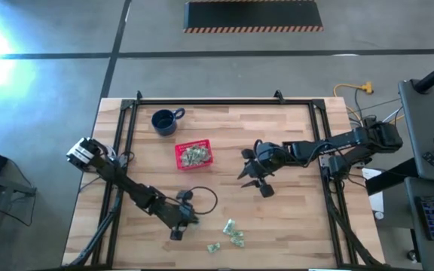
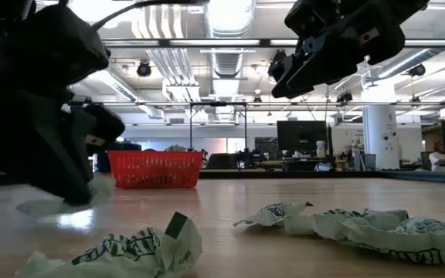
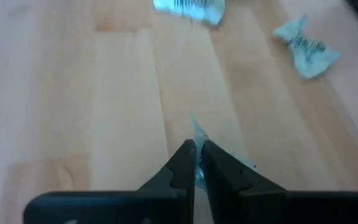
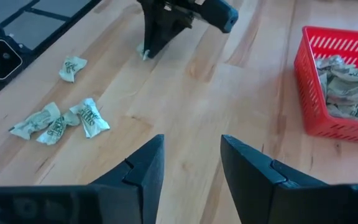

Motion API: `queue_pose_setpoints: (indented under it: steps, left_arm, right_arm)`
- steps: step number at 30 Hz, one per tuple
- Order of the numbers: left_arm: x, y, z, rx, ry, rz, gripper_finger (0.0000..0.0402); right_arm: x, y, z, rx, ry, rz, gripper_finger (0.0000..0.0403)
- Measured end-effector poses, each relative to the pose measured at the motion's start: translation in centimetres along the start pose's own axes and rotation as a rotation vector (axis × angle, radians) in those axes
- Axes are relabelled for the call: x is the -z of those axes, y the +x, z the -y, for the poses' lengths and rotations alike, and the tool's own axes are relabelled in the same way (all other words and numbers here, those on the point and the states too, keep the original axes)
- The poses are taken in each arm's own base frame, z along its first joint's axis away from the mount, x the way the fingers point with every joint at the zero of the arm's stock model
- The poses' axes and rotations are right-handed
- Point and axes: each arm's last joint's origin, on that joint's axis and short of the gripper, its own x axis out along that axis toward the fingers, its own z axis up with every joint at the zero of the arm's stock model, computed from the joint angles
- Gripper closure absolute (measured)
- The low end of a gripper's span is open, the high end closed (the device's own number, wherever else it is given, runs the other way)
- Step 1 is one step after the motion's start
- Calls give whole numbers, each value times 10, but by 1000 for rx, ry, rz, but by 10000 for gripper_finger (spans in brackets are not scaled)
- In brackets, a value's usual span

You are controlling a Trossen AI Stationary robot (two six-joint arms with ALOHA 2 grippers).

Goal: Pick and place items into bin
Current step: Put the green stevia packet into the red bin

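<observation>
Several pale green-and-white wrapped items lie loose near the table's front edge (image 1: 234,233) (image 4: 73,118); two show beyond my left fingers (image 3: 306,45). More fill the red bin (image 1: 194,154) (image 4: 337,87). My left gripper (image 1: 175,235) (image 3: 196,149) is down at the tabletop near the front edge, left of the loose items, shut on one item (image 3: 197,134). My right gripper (image 1: 246,167) (image 4: 191,146) hangs open above the table's middle, right of the bin, with nothing between its fingers. My left gripper pinches a thin crinkled edge of one wrapped item (image 3: 197,138) between its two fingertips. The fingers slant down from the table's left. The item sits at the tabletop (image 4: 143,53), part of it poking out beside the fingers (image 3: 246,164); whether it is lifted clear, I cannot tell.
A dark blue mug (image 1: 164,120) stands behind and left of the bin. A black cable loop (image 1: 202,197) lies by the left arm. A black frame (image 1: 224,102) runs around the wooden table. Bare wood lies between the bin and the loose items.
</observation>
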Motion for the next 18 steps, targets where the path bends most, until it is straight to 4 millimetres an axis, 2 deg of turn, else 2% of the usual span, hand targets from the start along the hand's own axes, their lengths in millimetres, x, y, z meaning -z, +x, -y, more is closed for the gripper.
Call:
queue_pose_setpoints:
  steps: [5,7,11,18]
  left_arm:
    - [-12,-11,-3,-35,54,53,399]
    - [-17,-19,-6,-103,85,68,398]
    - [-29,-42,-15,-325,156,128,398]
    - [-40,-83,-40,-788,244,150,398]
  right_arm:
    - [2,0,0,0,1,-6,255]
    - [3,0,0,8,2,-11,255]
    - [8,1,1,73,6,-35,255]
    - [9,1,1,81,5,-40,255]
